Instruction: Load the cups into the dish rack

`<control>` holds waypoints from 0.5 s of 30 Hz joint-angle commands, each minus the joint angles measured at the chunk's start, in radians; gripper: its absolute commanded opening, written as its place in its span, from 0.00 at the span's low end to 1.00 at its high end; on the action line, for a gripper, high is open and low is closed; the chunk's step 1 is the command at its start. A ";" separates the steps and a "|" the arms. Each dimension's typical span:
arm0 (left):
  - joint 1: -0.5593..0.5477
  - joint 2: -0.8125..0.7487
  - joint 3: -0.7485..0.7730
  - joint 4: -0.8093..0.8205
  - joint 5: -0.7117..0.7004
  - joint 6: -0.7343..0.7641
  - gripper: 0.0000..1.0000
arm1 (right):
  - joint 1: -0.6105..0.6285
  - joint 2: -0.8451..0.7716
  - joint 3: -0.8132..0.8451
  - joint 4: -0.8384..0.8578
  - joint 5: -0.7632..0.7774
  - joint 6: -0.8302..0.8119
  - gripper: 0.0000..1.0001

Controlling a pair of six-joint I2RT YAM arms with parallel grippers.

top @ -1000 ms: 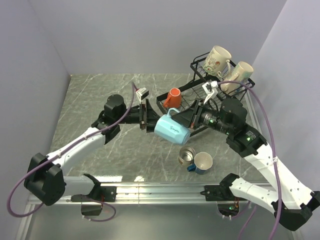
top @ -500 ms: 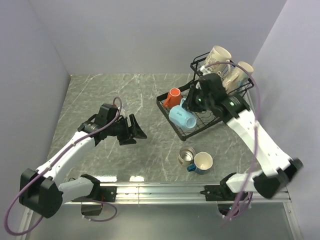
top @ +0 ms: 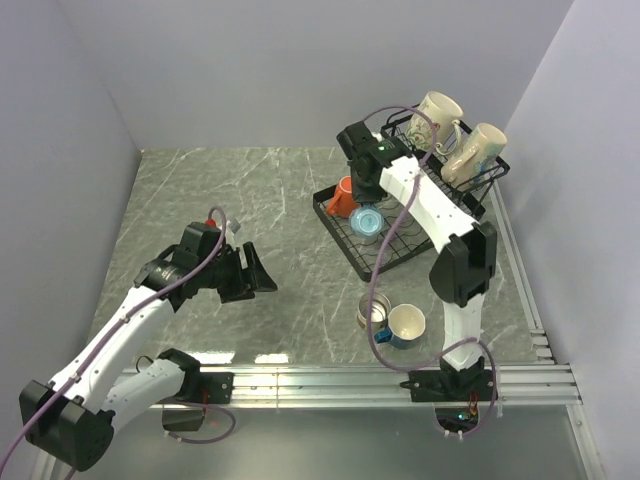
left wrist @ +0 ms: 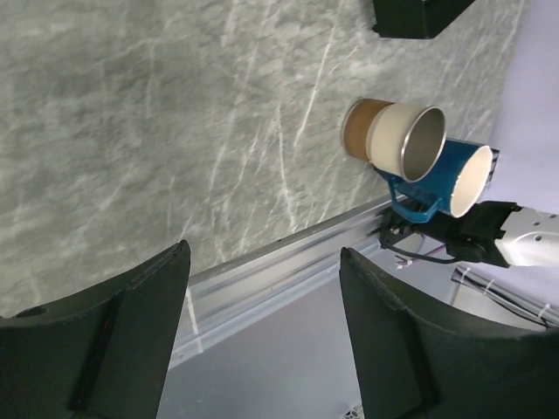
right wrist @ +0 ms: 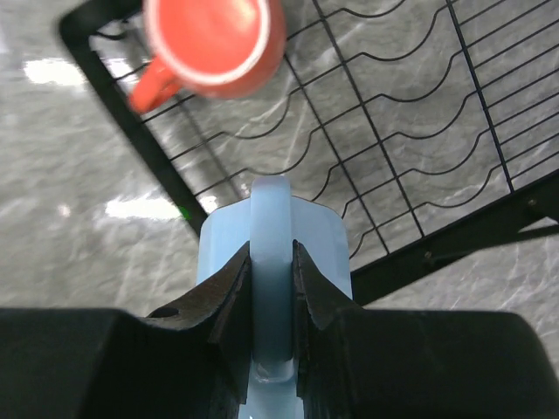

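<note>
My right gripper (top: pixel 364 205) (right wrist: pixel 272 253) is shut on the handle of a light blue mug (top: pixel 367 223) (right wrist: pixel 272 288), held over the lower tray of the black wire dish rack (top: pixel 340 242) (right wrist: pixel 393 166). An orange mug (top: pixel 345 196) (right wrist: pixel 214 39) lies in that tray beside it. Two cream mugs (top: pixel 437 118) (top: pixel 478 150) rest in the raised upper basket. A steel cup (top: pixel 372 312) (left wrist: pixel 393 140) and a dark blue mug (top: pixel 406 325) (left wrist: pixel 456 175) lie on the table near the front edge. My left gripper (top: pixel 262 276) (left wrist: pixel 262 305) is open and empty, well left of them.
The grey marble table (top: pixel 200 190) is walled at the back and on both sides. A metal rail (top: pixel 330 378) (left wrist: pixel 279 271) runs along the near edge, close under my left gripper. The right arm's links (top: pixel 455 250) reach across the rack's front.
The right arm has carried the light blue mug from above mid-table down over the rack's lower tray. The left arm has drawn back left and toward the near edge, with its jaws open.
</note>
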 commanded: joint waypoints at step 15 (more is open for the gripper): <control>0.011 -0.105 -0.039 -0.098 -0.104 0.027 0.74 | -0.101 0.208 0.069 -0.016 -0.194 0.026 0.00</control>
